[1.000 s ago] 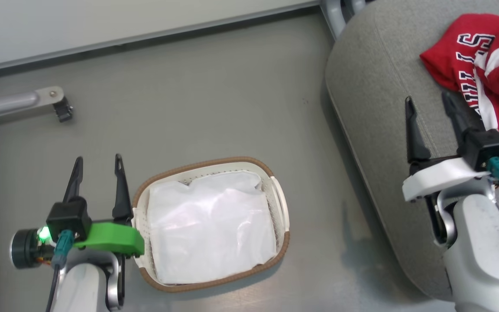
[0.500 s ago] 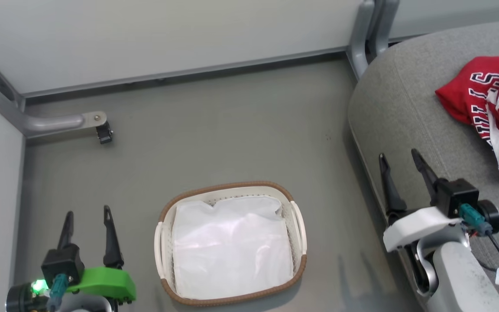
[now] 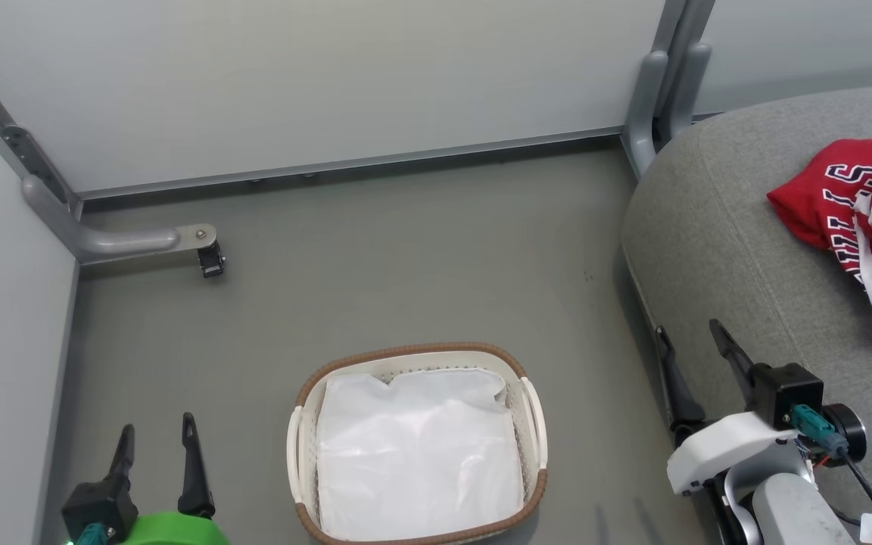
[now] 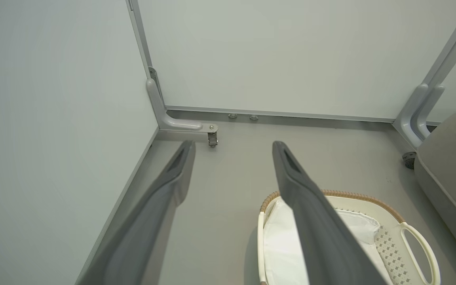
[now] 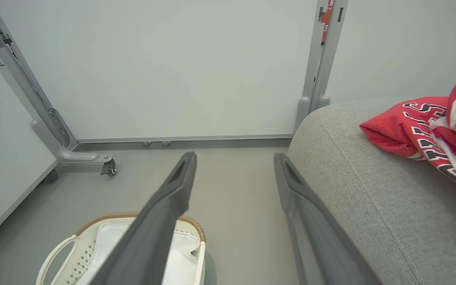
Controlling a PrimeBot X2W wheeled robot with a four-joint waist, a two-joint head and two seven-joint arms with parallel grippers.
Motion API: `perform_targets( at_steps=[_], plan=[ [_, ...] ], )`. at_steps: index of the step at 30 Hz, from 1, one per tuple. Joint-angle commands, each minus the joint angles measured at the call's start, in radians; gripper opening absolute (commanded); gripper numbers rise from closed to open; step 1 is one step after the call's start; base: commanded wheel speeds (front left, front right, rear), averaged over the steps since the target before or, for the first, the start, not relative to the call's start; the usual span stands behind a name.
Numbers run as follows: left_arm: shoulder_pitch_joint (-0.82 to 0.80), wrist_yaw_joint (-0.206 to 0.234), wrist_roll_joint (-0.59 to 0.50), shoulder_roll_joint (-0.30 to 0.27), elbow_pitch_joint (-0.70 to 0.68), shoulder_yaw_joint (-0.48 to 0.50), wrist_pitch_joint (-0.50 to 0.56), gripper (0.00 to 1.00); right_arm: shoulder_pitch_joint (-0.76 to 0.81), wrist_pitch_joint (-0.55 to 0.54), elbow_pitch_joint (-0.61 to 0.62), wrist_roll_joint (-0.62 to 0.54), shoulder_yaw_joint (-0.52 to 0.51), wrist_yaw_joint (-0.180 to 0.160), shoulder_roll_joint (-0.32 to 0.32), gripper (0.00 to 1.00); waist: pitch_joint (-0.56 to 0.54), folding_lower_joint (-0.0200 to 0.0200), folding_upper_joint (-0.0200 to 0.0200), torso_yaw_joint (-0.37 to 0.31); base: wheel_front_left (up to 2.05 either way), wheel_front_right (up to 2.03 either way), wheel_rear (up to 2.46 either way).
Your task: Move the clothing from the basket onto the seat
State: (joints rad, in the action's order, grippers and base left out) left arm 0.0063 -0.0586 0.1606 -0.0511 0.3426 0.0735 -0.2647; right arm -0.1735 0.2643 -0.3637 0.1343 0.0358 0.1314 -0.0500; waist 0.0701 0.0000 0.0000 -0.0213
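The red clothing with white stripes and block lettering lies crumpled on the grey seat at the right; it also shows in the right wrist view on the seat. The basket stands on the floor and holds a plain white sheet. My right gripper is open at the seat's left edge, apart from the clothing, with nothing between its fingers. My left gripper is open and empty, left of the basket, over the floor.
Pale partition walls close the back and the left. A grey metal foot with a small caster juts onto the floor at the left, and a grey post stands at the seat's back corner. Bare grey floor lies between basket and wall.
The head camera has pulled back and tilted up, so more wall shows. My right gripper has drawn back from beside the clothing to the seat's edge. Both grippers stay open.
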Motion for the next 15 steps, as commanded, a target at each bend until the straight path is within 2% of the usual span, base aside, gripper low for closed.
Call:
perform_targets(
  at_steps=[1,5,15],
  plan=[
    [0.0,-0.002,0.004,0.0,0.007,-0.002,0.0,0.0,0.0,0.0,-0.002,0.0,0.001,0.0,0.001,0.0,0.0,0.0,0.0,0.0,0.0,0.0,0.0],
    [-0.002,-0.003,0.017,0.008,0.04,-0.002,0.007,0.0,0.006,-0.005,-0.03,0.013,-0.001,0.0,0.006,0.0,-0.001,0.0,0.0,0.001,0.0,0.0,0.0],
    [-0.022,-0.013,0.214,0.007,0.024,0.008,0.063,0.0,0.013,-0.059,-0.01,0.214,-0.023,0.0,0.005,0.0,-0.006,0.0,0.0,0.002,0.0,0.0,0.0]
  ],
)
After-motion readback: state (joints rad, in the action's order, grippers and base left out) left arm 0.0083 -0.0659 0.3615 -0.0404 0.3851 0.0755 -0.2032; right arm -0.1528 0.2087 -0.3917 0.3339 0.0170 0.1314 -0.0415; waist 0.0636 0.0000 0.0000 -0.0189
